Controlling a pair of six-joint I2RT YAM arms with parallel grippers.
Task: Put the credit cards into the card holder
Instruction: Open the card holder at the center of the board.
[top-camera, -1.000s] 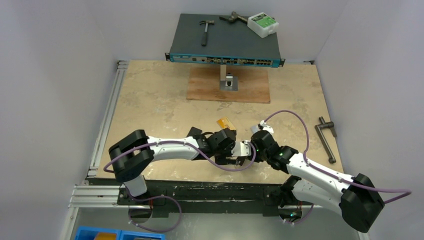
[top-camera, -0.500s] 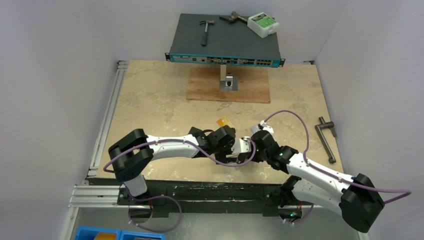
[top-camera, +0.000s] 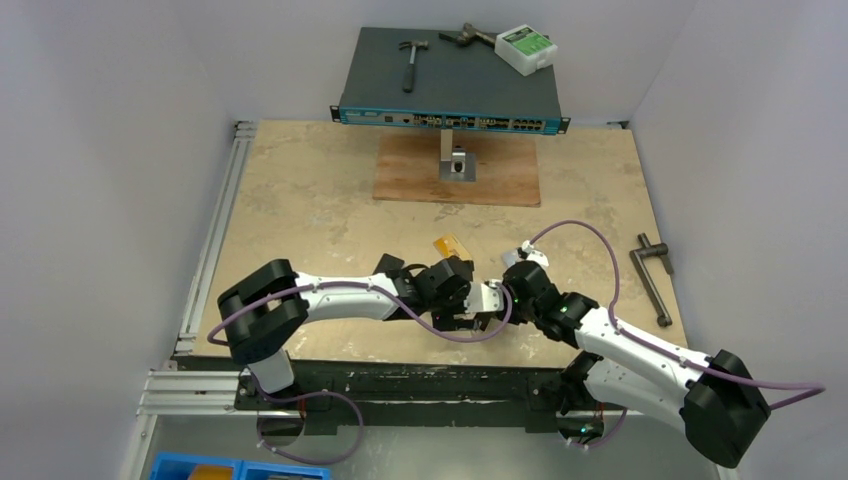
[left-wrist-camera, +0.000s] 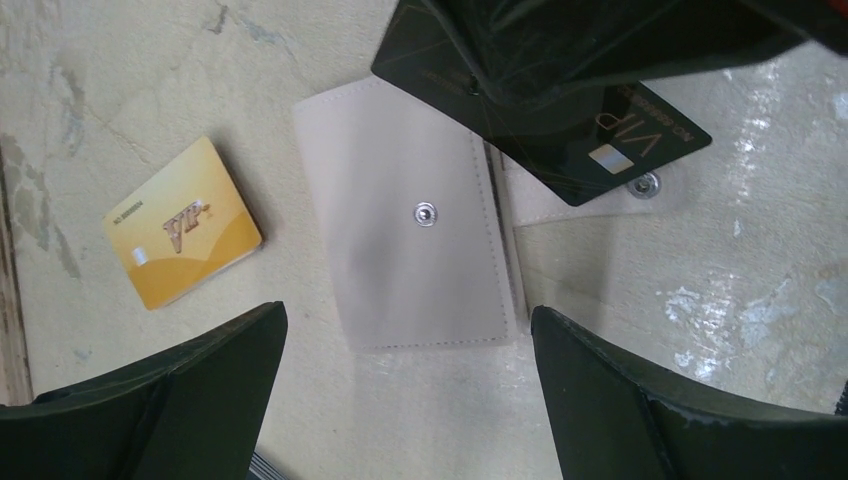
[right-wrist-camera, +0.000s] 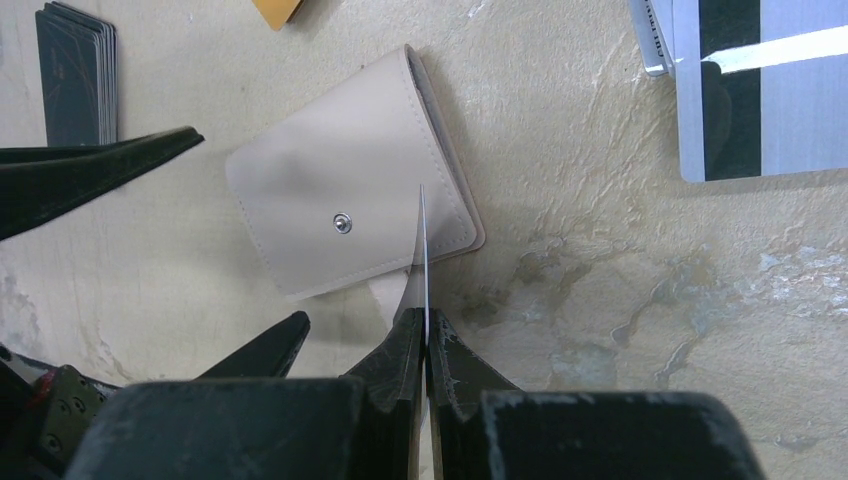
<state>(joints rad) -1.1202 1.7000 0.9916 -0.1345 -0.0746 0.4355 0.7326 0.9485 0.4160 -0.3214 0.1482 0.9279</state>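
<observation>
Your right jaws pinch black card (left-wrist-camera: 640, 135), held over edge of card holder (left-wrist-camera: 410, 215). Your left jaws spread wide above holder. Orange-yellow card (left-wrist-camera: 183, 222) lies beside, on surface (left-wrist-camera: 700, 330).

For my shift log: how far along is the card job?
Done: nothing visibly; the wallet lies folded, tab unsnapped. In hand: the right hand pinches the black card at its edge; the left hand hovers open. Left: that card, the stack of black cards, the orange card and silver cards.

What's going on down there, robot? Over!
Copy. left gripper open over the card holder. right gripper shut on the black card, above the holder's tab. Holder folded, tab unsnapped; orange card beside it, nothing blocking.
</observation>
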